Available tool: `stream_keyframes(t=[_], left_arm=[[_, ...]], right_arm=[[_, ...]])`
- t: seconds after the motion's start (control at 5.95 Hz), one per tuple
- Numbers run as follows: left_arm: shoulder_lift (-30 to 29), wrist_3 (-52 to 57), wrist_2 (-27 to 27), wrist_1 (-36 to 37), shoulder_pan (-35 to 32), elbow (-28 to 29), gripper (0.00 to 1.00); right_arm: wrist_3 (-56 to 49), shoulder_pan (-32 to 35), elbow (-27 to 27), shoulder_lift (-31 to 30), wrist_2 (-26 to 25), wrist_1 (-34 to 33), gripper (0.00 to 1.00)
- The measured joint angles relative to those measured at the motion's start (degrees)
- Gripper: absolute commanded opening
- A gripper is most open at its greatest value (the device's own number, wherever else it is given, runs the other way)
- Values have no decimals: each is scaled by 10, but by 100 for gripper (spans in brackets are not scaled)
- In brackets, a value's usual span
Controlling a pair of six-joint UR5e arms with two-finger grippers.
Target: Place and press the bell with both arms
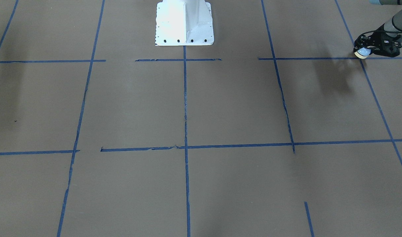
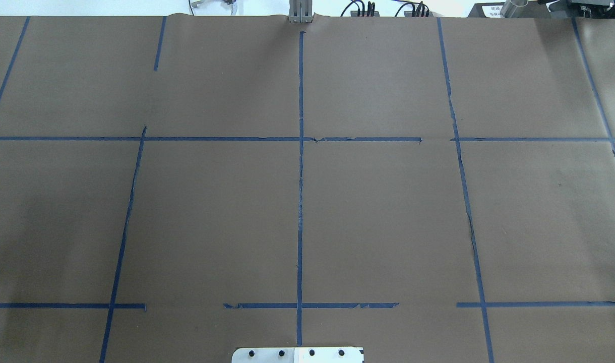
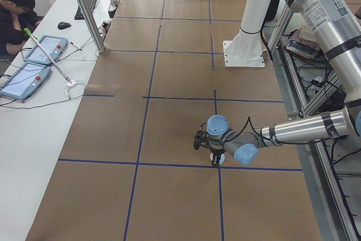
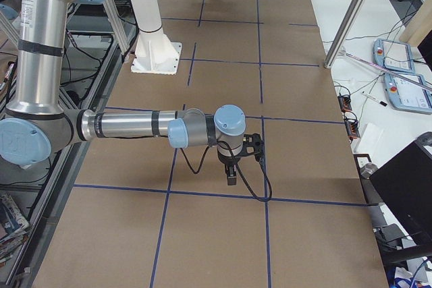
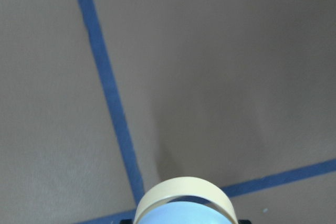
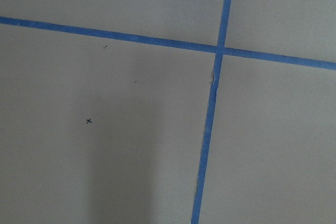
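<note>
The bell (image 1: 363,52) has a light blue dome and a cream rim. My left gripper (image 1: 366,49) is shut on it at the top right of the front-facing view and holds it tilted on its side, a little above the brown table. The left wrist view shows the bell (image 5: 184,208) at its bottom edge, over a crossing of blue tape lines. In the exterior left view the left gripper (image 3: 207,144) hangs low over the table. My right gripper (image 4: 231,175) shows only in the exterior right view, pointing down over the table. I cannot tell whether it is open or shut.
The white bolted pedestal (image 1: 184,23) stands at the robot's side of the table. Blue tape lines (image 2: 300,201) divide the brown table into a grid. A side bench with tablets (image 3: 25,77), a seated person (image 3: 14,9) and a metal post (image 3: 84,9) lies beyond the table's far edge.
</note>
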Motion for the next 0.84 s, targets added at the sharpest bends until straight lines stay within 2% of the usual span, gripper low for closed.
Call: stream_keyframes(t=[0.5,0.84], left_arm=[[-57,-37,2,15,-33,-31,0],[-153,-73,1,95,-31,-32,0]], right_arm=[[3,0,-2,0,0,0,100],[4,-1,-4,0,0,0,100]])
